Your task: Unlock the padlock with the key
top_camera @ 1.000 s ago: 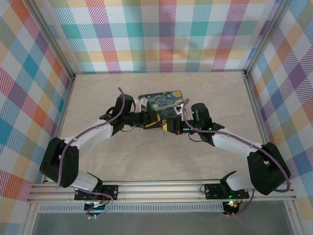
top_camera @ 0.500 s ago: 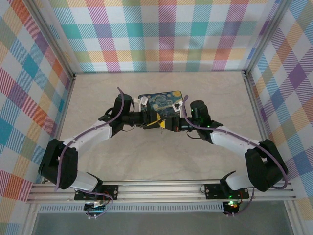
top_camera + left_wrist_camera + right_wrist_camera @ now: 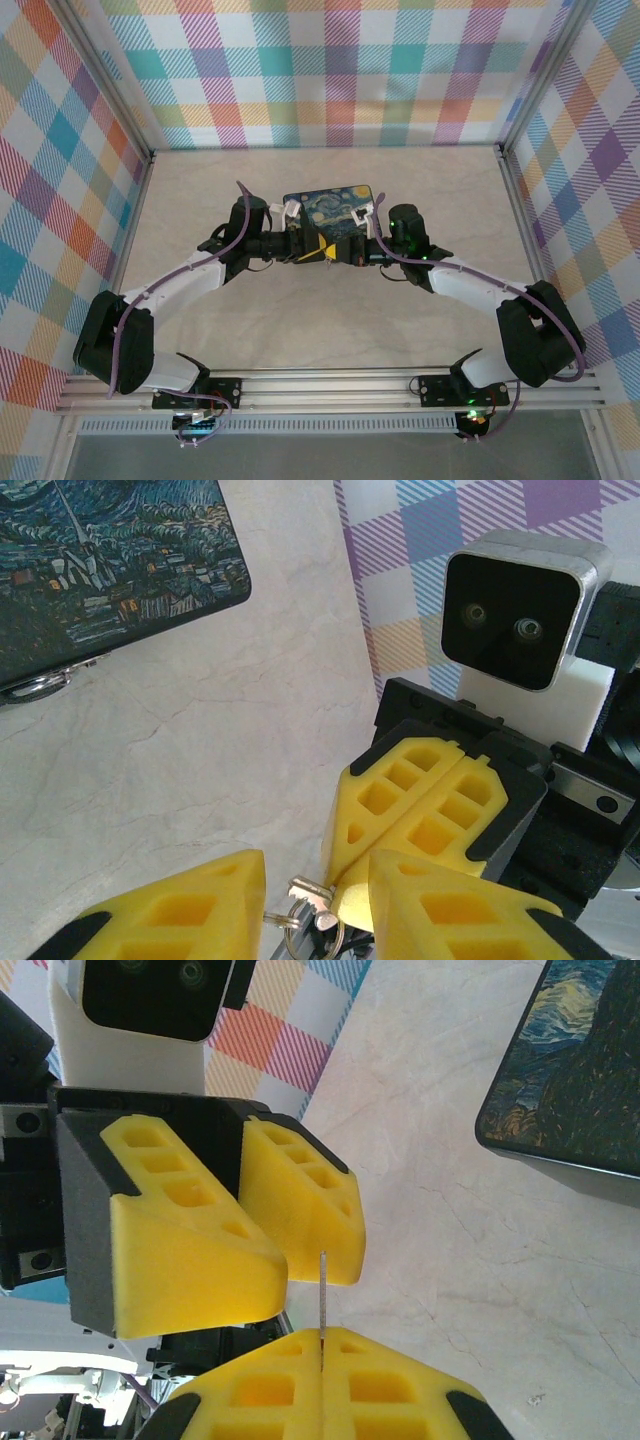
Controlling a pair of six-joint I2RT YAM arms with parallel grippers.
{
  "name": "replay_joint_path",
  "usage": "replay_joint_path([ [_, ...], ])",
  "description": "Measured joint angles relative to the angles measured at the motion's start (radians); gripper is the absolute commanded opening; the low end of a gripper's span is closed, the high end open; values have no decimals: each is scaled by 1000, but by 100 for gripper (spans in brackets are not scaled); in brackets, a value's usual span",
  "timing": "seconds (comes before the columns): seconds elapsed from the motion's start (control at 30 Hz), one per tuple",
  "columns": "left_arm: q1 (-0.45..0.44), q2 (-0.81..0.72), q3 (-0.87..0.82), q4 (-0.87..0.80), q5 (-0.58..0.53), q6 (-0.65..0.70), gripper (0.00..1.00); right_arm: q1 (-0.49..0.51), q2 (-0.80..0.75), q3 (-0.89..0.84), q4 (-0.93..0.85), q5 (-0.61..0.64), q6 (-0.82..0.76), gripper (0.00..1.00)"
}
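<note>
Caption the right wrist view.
Right claw shut on the key, facing the left claw near the box.

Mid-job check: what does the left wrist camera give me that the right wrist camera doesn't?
Left wrist adds: a small ring by the key, a metal loop at the box rim, the right arm's camera. Right wrist adds: the left arm's camera. Both: the key pinched in the shut right pincer, the left pincer with jaws apart, the box, the table.
</note>
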Motion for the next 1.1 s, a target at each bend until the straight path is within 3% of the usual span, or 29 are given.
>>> replay_joint_path([
  [0.4, 0, 18, 6, 18, 11, -19, 22, 0, 15, 2, 18, -19, 13, 4],
  [0.63, 0, 19, 6, 19, 11, -22, 12, 0, 19, 2, 55, -22, 26, 5],
  [0.77, 0, 19, 7, 32, 14, -27, 0, 0, 24, 2, 58, -23, 28, 5],
  [0.9, 0, 19, 7, 34, 14, -26, 0, -4, 36, 2, 72, -33, 33, 6],
  [1.1, 0, 19, 6, 44, 5, -39, 0, -4, 50, 2, 108, -37, 72, 26],
])
